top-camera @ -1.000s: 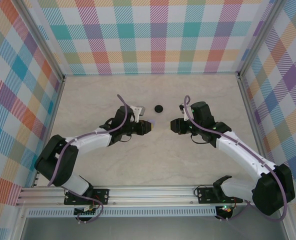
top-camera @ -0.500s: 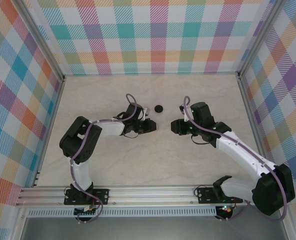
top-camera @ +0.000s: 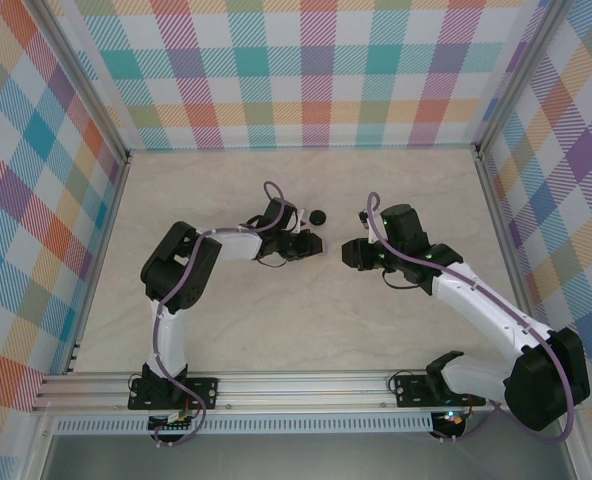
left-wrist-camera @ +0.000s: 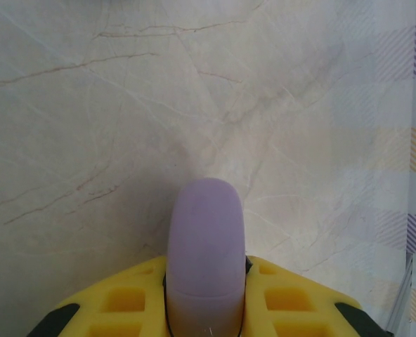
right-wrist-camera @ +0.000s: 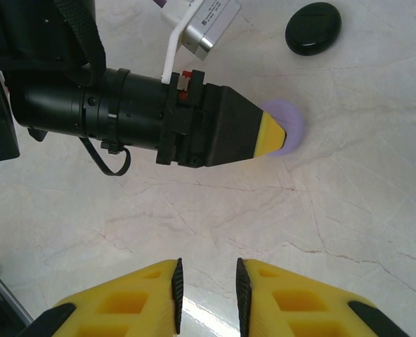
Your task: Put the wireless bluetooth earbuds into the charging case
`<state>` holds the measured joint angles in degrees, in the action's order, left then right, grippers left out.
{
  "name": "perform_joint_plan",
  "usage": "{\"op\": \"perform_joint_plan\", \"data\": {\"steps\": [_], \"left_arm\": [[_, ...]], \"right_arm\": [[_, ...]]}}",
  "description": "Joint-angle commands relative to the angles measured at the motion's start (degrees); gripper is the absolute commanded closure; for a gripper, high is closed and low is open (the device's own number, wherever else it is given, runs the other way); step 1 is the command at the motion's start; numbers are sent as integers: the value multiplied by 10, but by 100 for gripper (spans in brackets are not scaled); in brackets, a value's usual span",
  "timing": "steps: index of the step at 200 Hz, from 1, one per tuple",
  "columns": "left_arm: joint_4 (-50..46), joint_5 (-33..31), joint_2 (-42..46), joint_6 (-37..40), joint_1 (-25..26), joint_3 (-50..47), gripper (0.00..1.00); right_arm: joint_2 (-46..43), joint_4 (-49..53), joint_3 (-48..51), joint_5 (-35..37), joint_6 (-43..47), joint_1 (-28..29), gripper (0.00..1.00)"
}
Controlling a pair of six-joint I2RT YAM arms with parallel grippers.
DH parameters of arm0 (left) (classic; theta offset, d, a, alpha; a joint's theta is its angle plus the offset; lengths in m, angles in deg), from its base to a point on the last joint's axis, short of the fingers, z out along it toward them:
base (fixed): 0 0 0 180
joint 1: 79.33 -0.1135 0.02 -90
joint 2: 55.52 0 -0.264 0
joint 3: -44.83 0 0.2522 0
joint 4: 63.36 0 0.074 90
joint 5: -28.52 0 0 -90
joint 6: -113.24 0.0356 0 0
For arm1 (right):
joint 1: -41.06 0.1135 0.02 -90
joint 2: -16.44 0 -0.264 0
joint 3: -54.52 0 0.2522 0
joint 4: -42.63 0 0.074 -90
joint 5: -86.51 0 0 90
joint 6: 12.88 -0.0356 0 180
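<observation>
My left fingers (right-wrist-camera: 270,136) are clamped on a pale lavender rounded plastic charging case (left-wrist-camera: 205,253). It is pinched by its flat faces between the two yellow pads, and its domed edge sticks out well past my fingertips. From the left wrist I see it edge-on, with the pale marbled surface (left-wrist-camera: 88,126) beyond it. Whether its lower edge touches that surface I cannot tell.

My right fingers (right-wrist-camera: 173,291) stand a little apart, with nothing between them and bare surface showing through the narrow gap. They point straight at my left fingertips and are near them without touching. The lavender case lies just off the tip of my left fingers, ahead of my right ones, with its round face turned toward my right wrist.

A black round plastic charging case (right-wrist-camera: 313,27) lies closed and flat on the surface. It is just beyond my left fingers on their far side and farther ahead of my right fingers than the lavender case, apart from both.
</observation>
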<state>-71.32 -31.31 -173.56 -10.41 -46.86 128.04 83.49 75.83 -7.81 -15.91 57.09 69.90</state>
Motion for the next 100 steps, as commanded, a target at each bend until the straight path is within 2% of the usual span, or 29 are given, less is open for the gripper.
{"op": "perform_joint_plan", "data": {"steps": [1, 30, 51, 100], "left_arm": [[-31, 8, -9, 4, -4, 21, 88], [-53, -8, -12, 14, -4, 28, 85], [-65, -19, -13, 19, -4, 28, 78], [-95, -55, 4, 38, -4, 22, 47]], "right_arm": [[4, 9, -13, -2, 12, 0, 71], [5, 11, -13, -2, 13, 0, 70], [8, 11, -13, -1, 13, 0, 70], [9, 13, -13, -1, 14, 0, 70]]}}
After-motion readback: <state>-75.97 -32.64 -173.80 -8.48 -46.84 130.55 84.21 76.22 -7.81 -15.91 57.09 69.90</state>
